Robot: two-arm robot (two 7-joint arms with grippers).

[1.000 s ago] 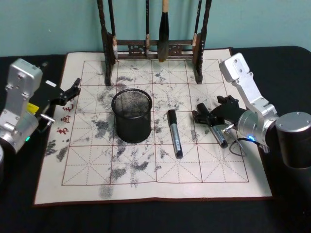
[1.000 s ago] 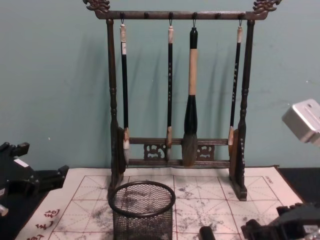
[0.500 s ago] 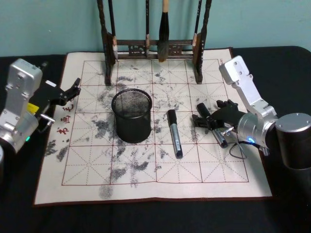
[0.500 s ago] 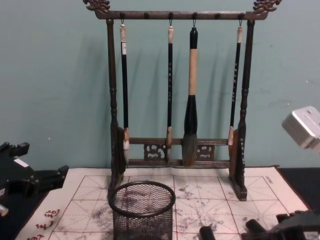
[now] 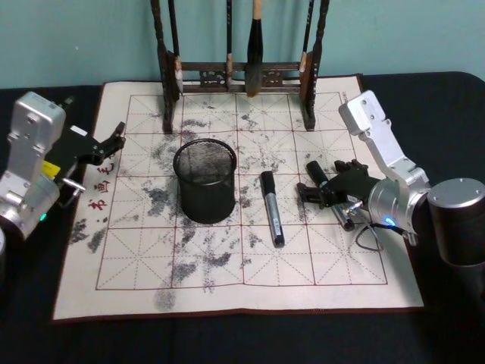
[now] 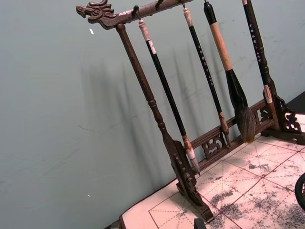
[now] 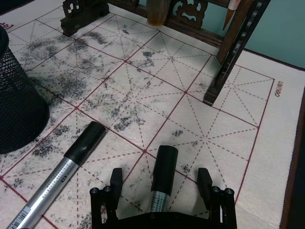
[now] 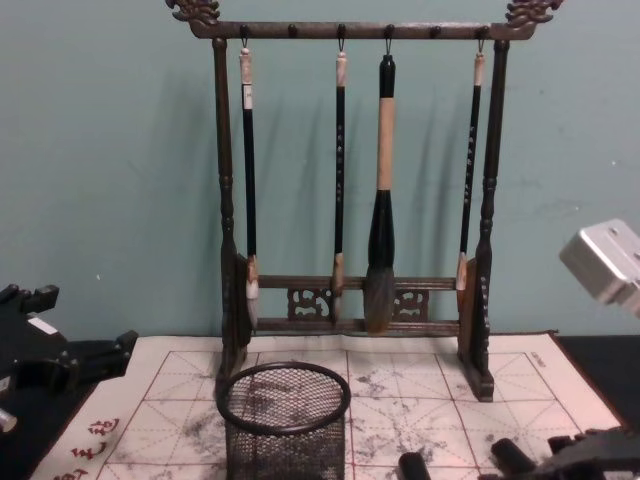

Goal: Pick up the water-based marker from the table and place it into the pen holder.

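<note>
Teal wall backs a black tabletop (image 5: 227, 341) spread with a cream felt mat (image 5: 250, 280), ruled in red squares and blotched with grey ink. At the mat's far edge stands a dark wooden rack (image 8: 226, 200) with carved ends, from which slim brushes (image 8: 381, 200) hang.

The right hand (image 5: 324, 180) sits low over the mat. Its two black fingers (image 7: 116, 179) are apart and straddle a marker (image 5: 315, 171) without touching it. The marker is a silver barrel with a matte black cap that pokes out past the fingertips. A second marker (image 5: 273, 224) of the same make lies flat just beside this hand, on the side toward the pen holder (image 5: 205, 189). The pen holder is a round black wire-mesh cup with a solid rim, standing upright farther off that way.

A second ago the right hand was higher and covered the cap. It has since dropped and slid along the barrel. The left hand (image 5: 115, 139) is parked at the mat's left edge, fingers apart, unchanged.
</note>
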